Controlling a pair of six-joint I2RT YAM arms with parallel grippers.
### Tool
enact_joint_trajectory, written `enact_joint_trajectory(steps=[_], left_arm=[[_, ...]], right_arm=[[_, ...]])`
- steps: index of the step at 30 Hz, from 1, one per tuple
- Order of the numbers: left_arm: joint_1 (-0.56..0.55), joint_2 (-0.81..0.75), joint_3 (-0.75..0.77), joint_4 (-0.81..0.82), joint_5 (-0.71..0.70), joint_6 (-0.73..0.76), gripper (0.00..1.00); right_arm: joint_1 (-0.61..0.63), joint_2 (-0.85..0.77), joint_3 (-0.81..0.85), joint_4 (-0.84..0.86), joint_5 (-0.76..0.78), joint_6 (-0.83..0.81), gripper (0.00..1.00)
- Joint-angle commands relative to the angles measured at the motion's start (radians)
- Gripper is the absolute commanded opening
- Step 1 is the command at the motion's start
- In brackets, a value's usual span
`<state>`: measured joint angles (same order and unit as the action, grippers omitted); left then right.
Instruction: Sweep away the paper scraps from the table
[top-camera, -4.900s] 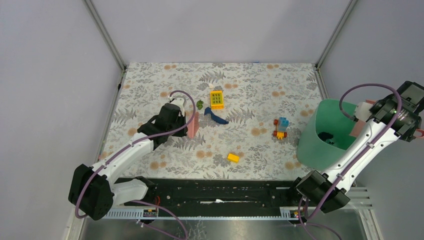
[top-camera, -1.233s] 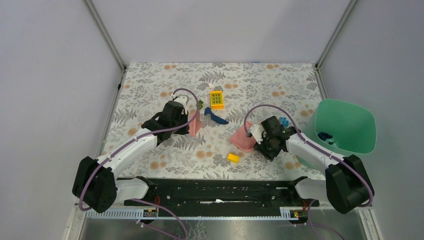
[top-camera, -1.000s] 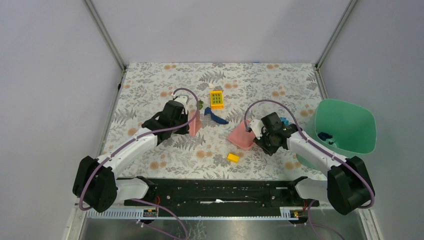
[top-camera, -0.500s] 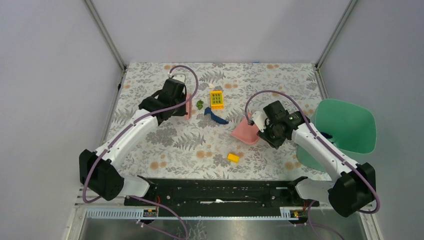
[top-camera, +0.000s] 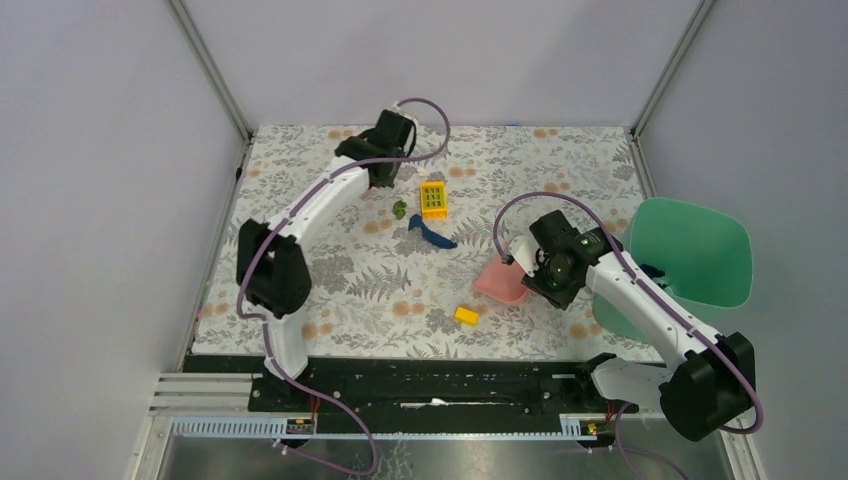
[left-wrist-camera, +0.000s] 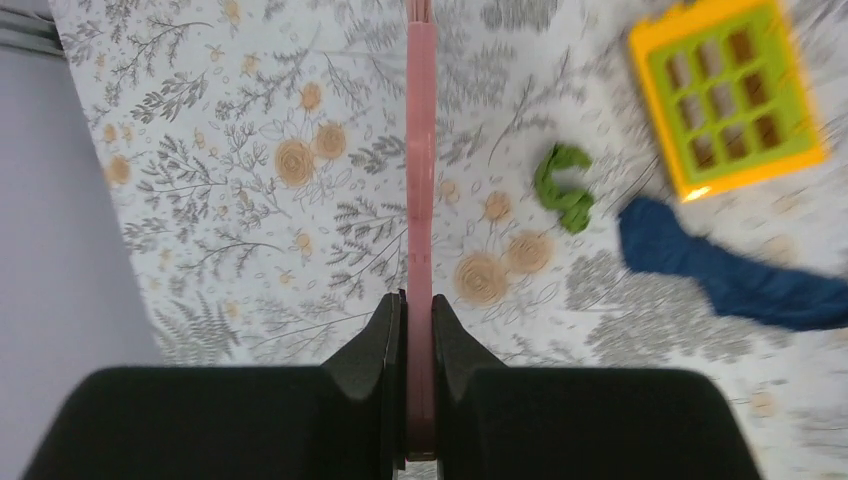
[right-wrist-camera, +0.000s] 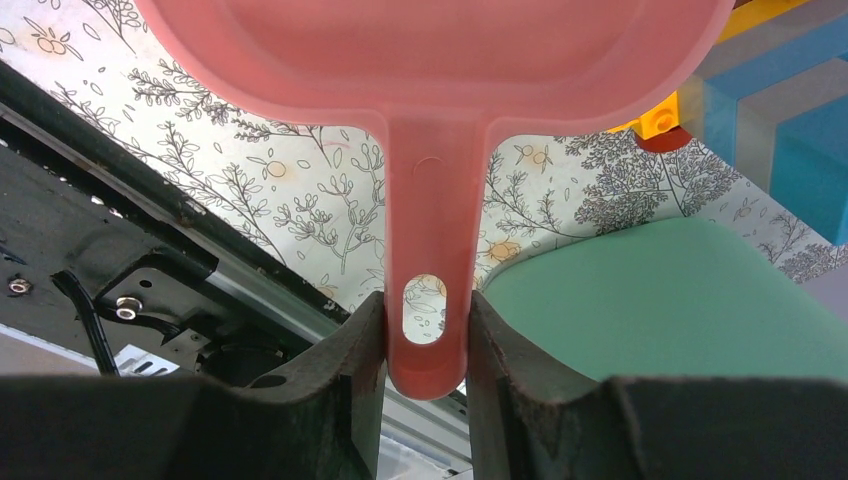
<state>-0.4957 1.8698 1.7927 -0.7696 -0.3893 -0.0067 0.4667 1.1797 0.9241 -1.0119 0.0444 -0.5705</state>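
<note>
Your left arm reaches far up the left side of the tabletop (top-camera: 560, 165). Its left tool (left-wrist-camera: 420, 318) is clamped on the pink brush (left-wrist-camera: 420, 150), with both fingers (left-wrist-camera: 385, 335) pressed flat against the thin handle. The wrist camera sees the brush edge-on, a narrow strip pointing away from the tool. You cannot tell from either view whether its far end touches the print.

Just right of the brush lies a small green crumpled scrap (left-wrist-camera: 563, 187), apart from the brush. Beyond it sits the yellow grid block (left-wrist-camera: 725, 95) with a green inset. The dark blue paper scrap (left-wrist-camera: 730, 282), long and curled, lies near the front of that block and close to the green scrap. All three rest loose on the tabletop, right of the left tool.

Nearer to you, a small yellow block (top-camera: 466, 315) sits alone. Just to its right is the pink dustpan (right-wrist-camera: 430, 60), held by its handle. Your right tool (right-wrist-camera: 427, 325) is closed on that handle, one finger on each side of the hanging hole. The pan's mouth faces left, toward the scraps, and is well apart from them.

A blue block (right-wrist-camera: 785, 110) with yellow and red pieces shows past the pan's right edge. The green tray (top-camera: 715, 265) stands at the tabletop's right edge, beside the right arm.
</note>
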Motion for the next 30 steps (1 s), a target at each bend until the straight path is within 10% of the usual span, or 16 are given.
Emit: enact_joint_trajectory(steps=[1,16,23,30], left_arm=[[-0.046,0.062,-0.008,-0.032,-0.135,0.259,0.00],[-0.256,-0.036,-0.209,-0.162,0.057,0.356,0.01],[-0.313,-0.067,-0.008,-0.423,-0.109,0.168,0.00],[-0.308,-0.053,0.177,-0.315,-0.190,0.052,0.00]], right_arm=[[0.008,-0.007,0.016,-0.034,0.021,-0.015,0.00],[0.007,0.008,0.003,-0.002,-0.012,-0.023,0.00],[0.009,-0.008,-0.021,0.005,-0.014,-0.027,0.00],[0.008,0.005,-0.044,0.041,0.016,-0.031,0.00]])
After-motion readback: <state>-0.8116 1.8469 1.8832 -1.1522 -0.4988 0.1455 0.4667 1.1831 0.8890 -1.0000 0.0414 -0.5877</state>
